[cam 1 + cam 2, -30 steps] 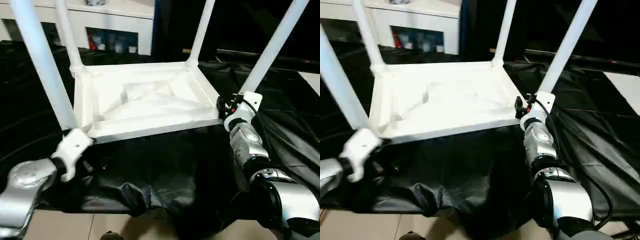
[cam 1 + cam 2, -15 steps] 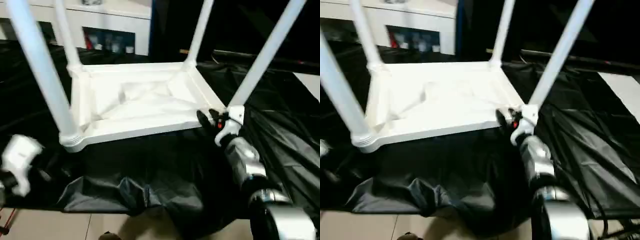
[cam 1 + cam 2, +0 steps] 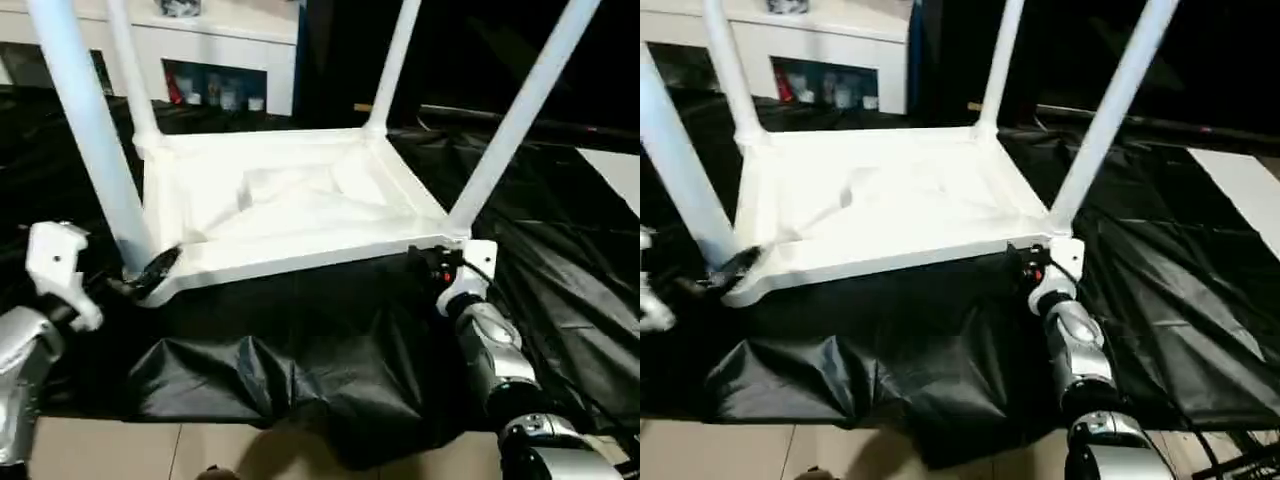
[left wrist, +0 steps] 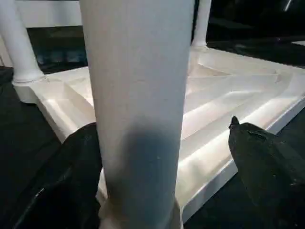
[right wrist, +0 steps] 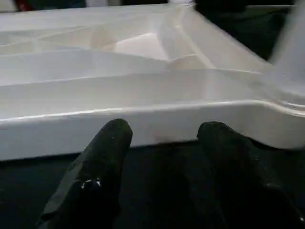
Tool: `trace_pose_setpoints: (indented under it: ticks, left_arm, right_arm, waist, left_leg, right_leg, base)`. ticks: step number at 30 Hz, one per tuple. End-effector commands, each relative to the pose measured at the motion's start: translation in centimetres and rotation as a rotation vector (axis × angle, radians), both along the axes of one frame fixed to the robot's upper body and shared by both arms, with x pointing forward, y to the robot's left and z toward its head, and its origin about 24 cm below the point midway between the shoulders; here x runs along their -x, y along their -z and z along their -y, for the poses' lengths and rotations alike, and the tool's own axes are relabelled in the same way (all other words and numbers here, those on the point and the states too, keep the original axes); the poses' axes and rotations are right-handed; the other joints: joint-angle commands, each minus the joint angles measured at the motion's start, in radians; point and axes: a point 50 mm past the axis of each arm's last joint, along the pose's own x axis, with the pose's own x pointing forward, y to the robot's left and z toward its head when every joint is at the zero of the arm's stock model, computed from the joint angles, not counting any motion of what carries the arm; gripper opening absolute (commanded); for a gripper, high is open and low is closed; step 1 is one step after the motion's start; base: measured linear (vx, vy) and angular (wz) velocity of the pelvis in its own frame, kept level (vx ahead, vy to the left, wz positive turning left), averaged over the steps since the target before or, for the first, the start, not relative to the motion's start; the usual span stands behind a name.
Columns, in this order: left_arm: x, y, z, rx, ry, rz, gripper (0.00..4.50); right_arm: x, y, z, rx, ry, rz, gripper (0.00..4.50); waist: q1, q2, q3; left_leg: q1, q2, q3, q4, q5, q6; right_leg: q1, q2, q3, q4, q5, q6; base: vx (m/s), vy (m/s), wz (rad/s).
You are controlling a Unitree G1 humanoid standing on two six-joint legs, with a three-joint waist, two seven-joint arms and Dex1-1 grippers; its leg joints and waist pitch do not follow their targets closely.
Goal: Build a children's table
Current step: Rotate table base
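While the table point(image 3: 290, 205) lies upside down on the black-draped surface point(image 3: 560, 250) with four legs up, the left gripper point(image 4: 167, 157) stands wide open around the near-left leg point(image 3: 95, 150), not clamped. At the near-right corner, the right gripper point(image 5: 162, 143) is open, empty, just before the rim.

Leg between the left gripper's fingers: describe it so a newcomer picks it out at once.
The children's table lies upside down on black sheeting, four legs pointing up. Take the near corner on the robot's left. That leg alone stands between the left gripper's open black fingers.
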Motion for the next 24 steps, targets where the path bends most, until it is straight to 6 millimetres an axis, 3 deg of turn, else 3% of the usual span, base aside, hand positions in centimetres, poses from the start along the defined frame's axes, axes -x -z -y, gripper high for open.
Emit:
trace_pose_setpoints:
  ticks: [1, 5, 7, 8, 9, 10, 13, 16, 20, 22, 23, 24]
  left_arm:
    - [-0.7, -0.5, 1.9, 0.024, 0.081, 0.024, 4.41]
    - [0.3, -0.8, 4.3, 0.122, 0.313, -0.057, 4.41]
    - [0.9, -0.8, 4.9, 0.149, 0.398, -0.101, 4.41]
    - [0.9, -0.8, 4.9, 0.151, 0.404, -0.104, 4.41]
    - [1.2, -0.9, 5.2, 0.164, 0.443, -0.121, 4.41]
    - [1.4, -1.0, 5.5, 0.178, 0.480, -0.137, 4.41]
    - [2.1, -1.4, 6.3, 0.212, 0.574, -0.178, 4.41]
    - [2.7, -2.1, 7.0, 0.274, 0.640, -0.187, 4.41]
    - [1.7, -2.1, 6.9, 0.234, 0.559, -0.143, 4.41]
    - [1.3, -1.9, 6.8, 0.230, 0.535, -0.146, 4.41]
    - [1.2, -1.9, 6.8, 0.231, 0.536, -0.147, 4.41]
    - [1.2, -1.9, 6.9, 0.232, 0.538, -0.149, 4.41]
  right_arm:
    - [-0.7, -0.7, -0.1, 0.034, -0.011, -0.003, 2.73]
    - [-1.3, -0.5, -1.0, 0.096, -0.067, -0.063, 2.73]
    - [-1.4, -0.5, -1.1, 0.124, -0.075, -0.072, 2.73]
    - [-1.4, -0.5, -1.2, 0.126, -0.076, -0.073, 2.73]
    - [-1.5, -0.4, -1.2, 0.131, -0.083, -0.081, 2.73]
    - [-1.5, -0.4, -1.3, 0.137, -0.087, -0.090, 2.73]
    - [-1.7, -0.4, -1.6, 0.151, -0.107, -0.097, 2.73]
    - [-2.1, -1.1, -1.8, 0.146, -0.102, -0.052, 2.73]
    - [-3.1, -3.7, -0.2, 0.026, 0.081, 0.109, 2.73]
    - [-3.2, -4.1, 2.4, 0.071, 0.254, 0.108, 2.73]
    - [-3.1, -4.1, 2.9, 0.089, 0.285, 0.100, 2.73]
    - [-3.1, -3.9, 3.3, 0.099, 0.305, 0.088, 2.73]
  waist:
    - [-0.002, 0.026, -0.056]
    - [0.002, 0.025, -0.059]
    - [0.000, 0.018, -0.059]
    - [0.000, 0.020, -0.058]
    - [-0.002, 0.013, -0.057]
    - [-0.003, 0.016, -0.058]
    - [-0.009, 0.013, -0.056]
    - [-0.010, 0.012, -0.054]
    - [-0.010, 0.005, -0.053]
    - [-0.006, 0.011, -0.052]
    - [-0.001, 0.009, -0.053]
    - [0.000, 0.014, -0.053]
  left_leg:
    - [0.019, -0.013, 0.011, -0.068, -0.414, -0.032]
    - [0.018, -0.013, 0.015, -0.066, -0.359, -0.040]
    - [0.015, -0.015, 0.016, -0.065, -0.346, -0.035]
    - [0.015, -0.015, 0.016, -0.066, -0.341, -0.034]
    - [0.014, -0.015, 0.019, -0.066, -0.337, -0.033]
    - [0.013, -0.015, 0.017, -0.066, -0.332, -0.037]
    - [0.011, -0.017, 0.017, -0.068, -0.353, -0.046]
    - [0.018, -0.014, 0.017, -0.068, -0.384, -0.052]
    - [0.018, -0.013, 0.018, -0.065, -0.391, -0.049]
    - [0.024, -0.014, 0.020, -0.064, -0.383, -0.055]
    - [0.026, -0.017, 0.022, -0.062, -0.370, -0.060]
    - [0.024, -0.018, 0.022, -0.062, -0.369, -0.061]
  right_leg:
    - [0.025, -0.026, 0.030, -0.077, -0.305, -0.145]
    - [0.029, -0.027, 0.030, -0.062, -0.229, -0.169]
    - [0.033, -0.025, 0.030, -0.059, -0.222, -0.169]
    - [0.033, -0.024, 0.030, -0.060, -0.220, -0.167]
    - [0.033, -0.022, 0.030, -0.063, -0.215, -0.164]
    - [0.035, -0.025, 0.030, -0.057, -0.215, -0.164]
    - [0.036, -0.023, 0.030, -0.061, -0.252, -0.154]
    - [0.029, -0.022, 0.031, -0.067, -0.278, -0.146]
    - [0.029, -0.025, 0.033, -0.069, -0.297, -0.133]
    - [0.022, -0.021, 0.034, -0.071, -0.292, -0.128]
    - [0.023, -0.019, 0.033, -0.069, -0.287, -0.125]
    - [0.025, -0.018, 0.034, -0.068, -0.286, -0.124]
  base:
    - [0.000, 0.000, 0.00]
    - [0.000, 0.000, 0.00]
    - [0.000, 0.000, 0.00]
    - [0.000, 0.000, 0.00]
    - [0.000, 0.000, 0.00]
    - [0.000, 0.000, 0.00]
    - [0.000, 0.000, 0.00]
    - [0.000, 0.000, 0.00]
    - [0.000, 0.000, 0.00]
    - [0.000, 0.000, 0.00]
    - [0.000, 0.000, 0.00]
    - [0.000, 0.000, 0.00]
